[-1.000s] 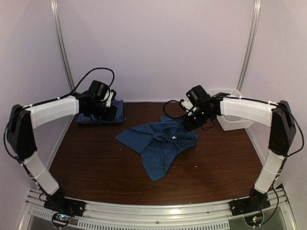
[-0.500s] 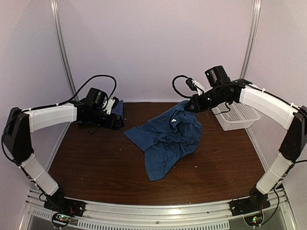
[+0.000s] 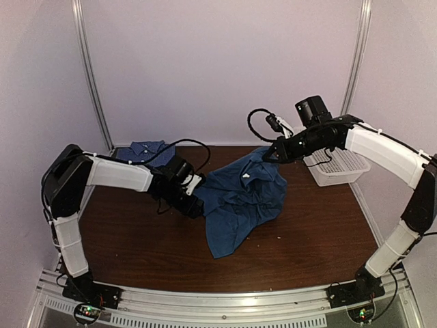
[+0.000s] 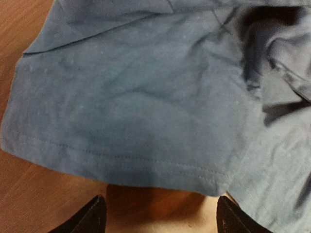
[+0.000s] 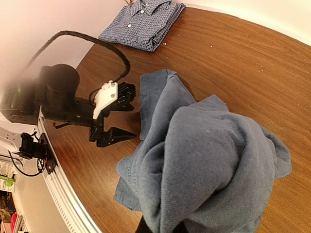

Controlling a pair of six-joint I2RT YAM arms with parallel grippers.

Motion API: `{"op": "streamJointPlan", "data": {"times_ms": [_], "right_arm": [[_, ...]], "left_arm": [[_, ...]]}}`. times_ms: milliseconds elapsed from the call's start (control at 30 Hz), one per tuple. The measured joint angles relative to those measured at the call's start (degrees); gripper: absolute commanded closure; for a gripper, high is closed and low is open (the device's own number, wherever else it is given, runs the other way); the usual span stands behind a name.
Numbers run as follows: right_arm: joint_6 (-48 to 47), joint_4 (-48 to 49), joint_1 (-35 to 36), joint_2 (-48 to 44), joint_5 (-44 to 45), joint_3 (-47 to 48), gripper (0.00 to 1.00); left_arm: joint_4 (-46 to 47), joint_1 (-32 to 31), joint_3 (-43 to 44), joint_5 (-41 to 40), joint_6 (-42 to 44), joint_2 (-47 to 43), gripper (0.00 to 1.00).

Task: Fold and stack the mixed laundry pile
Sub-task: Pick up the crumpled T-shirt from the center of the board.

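Top view, teal-blue t-shirt (image 3: 235, 205): centre of the frame, mostly rumpled on the table (image 3: 307, 232), with its upper right part lifted.
Top view, right gripper (image 3: 270, 156): right of centre, clamped on that lifted part, near the basket (image 3: 338, 167).
Top view, left gripper (image 3: 194, 208): low at the cloth's left edge.
Top view, checked shirt (image 3: 142, 149): folded, upper left, well apart from the t-shirt.
Left wrist, hem: the teal-blue t-shirt (image 4: 136, 97) fills the frame, its stitched edge lying flat on the wood.
Left wrist, left gripper (image 4: 160, 221): bottom edge, fingers spread wide with nothing between them, just short of the hem.
Right wrist, teal-blue t-shirt (image 5: 209, 165): hangs bunched at lower right and hides most of this wrist's own fingers.
Right wrist, left gripper (image 5: 132, 121): left of centre, jaws apart.
Handling: probably light, limp and prone to sag.
Best hold: likely a hem corner, pinching both layers.
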Motion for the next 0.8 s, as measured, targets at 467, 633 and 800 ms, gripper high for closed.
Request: {"op": "streamJointPlan", "data": {"times_ms": [467,633,800], "right_arm": [[0.4,0.4,0.0,0.0,-0.2,-1.5,1.0],[0.6,0.7,0.0,0.0,-0.3,-3.4,1.0],[0.7,1.1,0.0,-0.3,-1.2,-4.4,1.0]], "left_arm": [[-2.3,-1.5,15.5,-9.0,2.0,12.9,0.53],[-3.6,-2.5,18.1,-12.8,3.3,14.7,1.0],[-3.0,-1.6,13.1,-13.9,2.5,11.1,1.0]]}}
